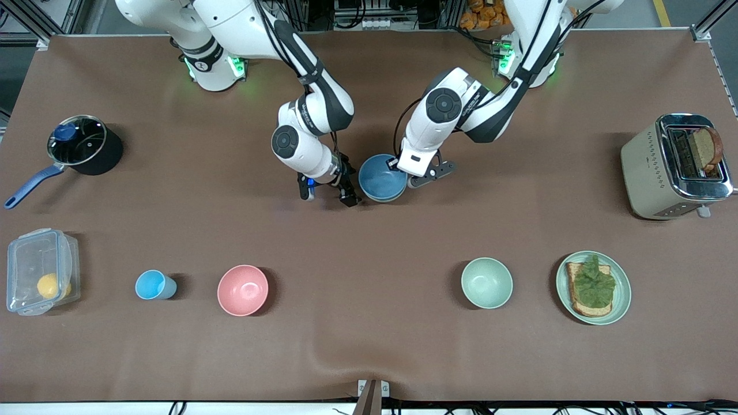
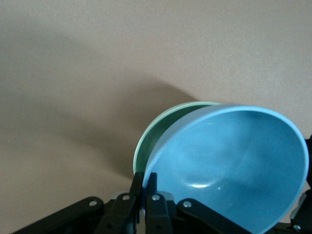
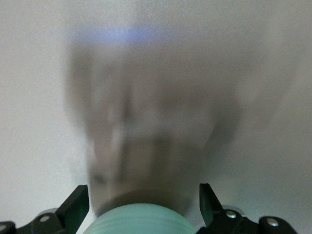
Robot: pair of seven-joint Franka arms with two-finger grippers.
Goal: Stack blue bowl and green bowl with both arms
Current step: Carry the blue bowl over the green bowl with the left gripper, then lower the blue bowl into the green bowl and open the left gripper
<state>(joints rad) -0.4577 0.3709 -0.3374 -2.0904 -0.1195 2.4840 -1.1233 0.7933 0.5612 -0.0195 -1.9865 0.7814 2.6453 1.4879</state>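
The blue bowl (image 1: pixel 381 178) is at the middle of the table (image 1: pixel 369 346), between the two tools and farther from the front camera than the row of dishes. The left tool (image 1: pixel 398 164) is clamped on the bowl's rim, on the side toward the left arm's end of the table. In the left wrist view its two fingers (image 2: pixel 151 187) are pressed together with the blue rim pinched between them.

That view also shows the blue bowl tilted, with the green bowl (image 2: pixel 157 131) right against it. A crescent of green rim sticks out past the blue one, so the blue bowl looks nested in the green. Whether the pair rests on the table cannot be told.

The right tool (image 1: pixel 327 196) is just beside the blue bowl, toward the right arm's end. Its fingers are spread wide apart and hold nothing. In the right wrist view a pale green rounded surface shows low between the fingers (image 3: pixel 73 207), and contact cannot be judged.

In the near row are a mint bowl (image 1: pixel 486 282), a plate with toast (image 1: pixel 594 287), a pink bowl (image 1: pixel 243 290), a light-blue cup (image 1: pixel 153 285) and a clear box (image 1: pixel 40 271). A toaster (image 1: pixel 671 167) and a pot (image 1: pixel 83 144) stand at the table's two ends.
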